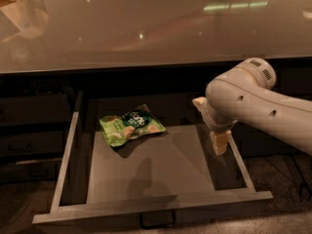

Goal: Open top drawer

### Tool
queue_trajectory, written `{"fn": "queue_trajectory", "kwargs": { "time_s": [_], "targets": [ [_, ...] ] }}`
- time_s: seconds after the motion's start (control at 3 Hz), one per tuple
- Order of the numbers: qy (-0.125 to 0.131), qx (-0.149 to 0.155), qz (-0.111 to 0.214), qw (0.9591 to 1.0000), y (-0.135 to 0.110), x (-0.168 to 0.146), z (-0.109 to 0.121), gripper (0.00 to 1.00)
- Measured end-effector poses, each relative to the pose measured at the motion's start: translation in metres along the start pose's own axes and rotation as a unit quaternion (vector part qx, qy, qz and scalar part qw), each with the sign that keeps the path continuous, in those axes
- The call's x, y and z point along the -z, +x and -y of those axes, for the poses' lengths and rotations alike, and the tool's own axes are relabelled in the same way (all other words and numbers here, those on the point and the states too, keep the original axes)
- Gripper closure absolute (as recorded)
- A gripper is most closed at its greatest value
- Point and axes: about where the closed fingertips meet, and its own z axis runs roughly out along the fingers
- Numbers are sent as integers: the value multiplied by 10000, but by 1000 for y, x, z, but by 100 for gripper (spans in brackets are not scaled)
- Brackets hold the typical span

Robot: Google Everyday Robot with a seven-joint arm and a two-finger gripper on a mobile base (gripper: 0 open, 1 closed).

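Note:
The top drawer (151,202) stands pulled far out below the counter, its pale grey floor and sides showing. Its small dark loop handle (157,221) shows at the bottom edge of the camera view. My gripper (209,123) hangs from the white arm (263,106) over the drawer's right side rail, above the floor and apart from the handle. It is open and holds nothing; one pale fingertip (219,142) points down. A green snack bag (130,125) lies on the drawer floor at the back left.
A glossy pale counter top (146,23) runs across the upper half of the view. Shallower dark drawer fronts (29,140) stand shut at the left. Dark floor (287,179) lies to the right of the drawer, under the arm.

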Motion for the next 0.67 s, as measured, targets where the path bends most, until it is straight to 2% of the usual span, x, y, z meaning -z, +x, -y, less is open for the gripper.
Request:
{"fn": "queue_trajectory", "kwargs": {
  "time_s": [0.33, 0.67],
  "targets": [
    [31, 25, 558, 9984, 1, 1, 0, 0],
    [31, 25, 558, 9984, 1, 1, 0, 0]
  ]
}}
